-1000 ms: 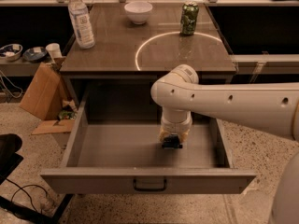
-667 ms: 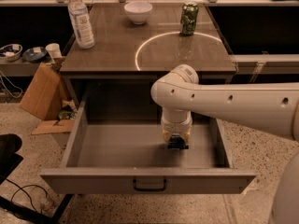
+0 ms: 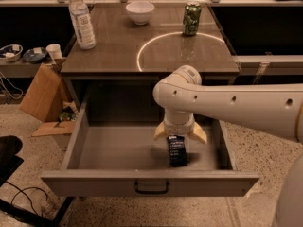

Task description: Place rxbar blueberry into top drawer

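The top drawer (image 3: 118, 152) is pulled open below the table, with its dark handle (image 3: 151, 188) centred on the front. The rxbar blueberry (image 3: 176, 150), a dark navy bar with pale print, lies on the drawer floor at the right, close to the front wall. My gripper (image 3: 180, 135) hangs inside the drawer just above the bar's far end. Its pale fingers (image 3: 161, 131) are spread apart, open, and do not hold the bar. The white arm (image 3: 236, 105) reaches in from the right.
On the table top (image 3: 118, 51) stand a water bottle (image 3: 81, 19), a white bowl (image 3: 140, 12) and a green can (image 3: 191, 19). A cardboard box (image 3: 42, 96) leans at the left of the drawer. A dark object (image 3: 9, 155) lies on the floor at the left.
The fingers have spread apart and let go of the bar. It now lies on the drawer floor below the gripper, which has lifted slightly.
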Robot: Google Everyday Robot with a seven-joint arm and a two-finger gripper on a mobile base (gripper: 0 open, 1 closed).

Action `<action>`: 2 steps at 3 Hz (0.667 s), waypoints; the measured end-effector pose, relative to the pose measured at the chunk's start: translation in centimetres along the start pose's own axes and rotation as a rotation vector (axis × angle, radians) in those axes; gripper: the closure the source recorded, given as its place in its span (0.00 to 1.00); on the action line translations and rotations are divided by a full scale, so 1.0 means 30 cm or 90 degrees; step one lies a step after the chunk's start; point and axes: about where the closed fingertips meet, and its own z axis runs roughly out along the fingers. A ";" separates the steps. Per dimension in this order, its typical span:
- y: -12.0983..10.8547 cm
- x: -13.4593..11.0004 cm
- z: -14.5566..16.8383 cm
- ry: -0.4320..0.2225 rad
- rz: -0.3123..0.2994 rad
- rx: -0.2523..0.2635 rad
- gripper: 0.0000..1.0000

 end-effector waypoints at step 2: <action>0.014 0.001 0.022 0.019 -0.023 0.009 0.00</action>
